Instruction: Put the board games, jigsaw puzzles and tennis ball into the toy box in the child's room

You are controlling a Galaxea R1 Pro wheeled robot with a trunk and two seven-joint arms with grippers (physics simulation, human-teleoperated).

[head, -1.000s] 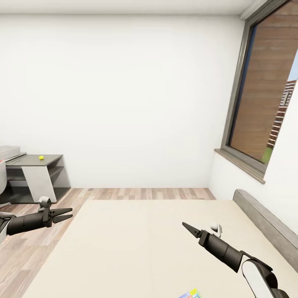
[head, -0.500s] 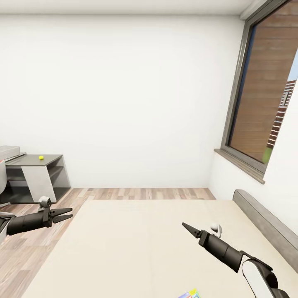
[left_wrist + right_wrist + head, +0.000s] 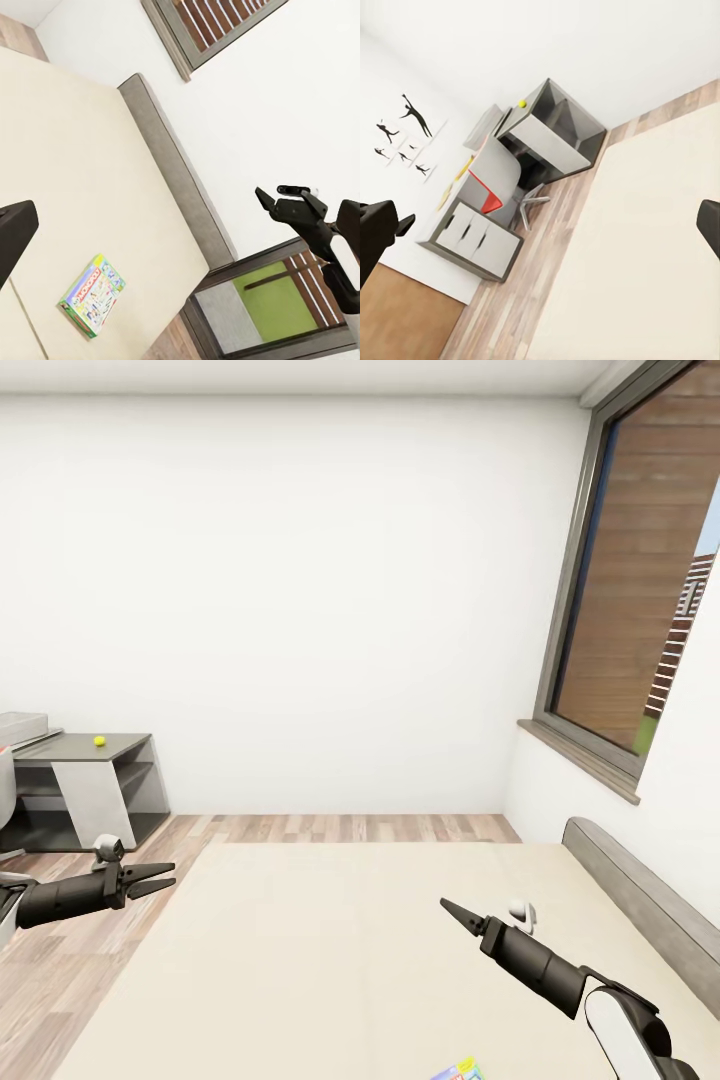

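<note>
I face the cream bed (image 3: 330,950). A colourful board game shows its corner (image 3: 461,1071) at the bed's near edge. In the left wrist view it is a white-green Monopoly box (image 3: 93,295) lying flat on the mattress. The small yellow-green tennis ball (image 3: 99,741) rests on the low dark grey section of the table (image 3: 120,745) at far left. The light grey toy box (image 3: 22,724) sits beside it on the higher part. My left gripper (image 3: 173,874) hangs open over the floor beside the bed. Over the mattress my right gripper (image 3: 445,905) is held open, empty.
A grey headboard (image 3: 650,900) runs along the bed's right side under a large window (image 3: 640,590). Wood-plank floor (image 3: 340,827) lies between bed and far white wall. In the right wrist view, white drawers (image 3: 472,236) and a chair (image 3: 502,191) stand at the desk.
</note>
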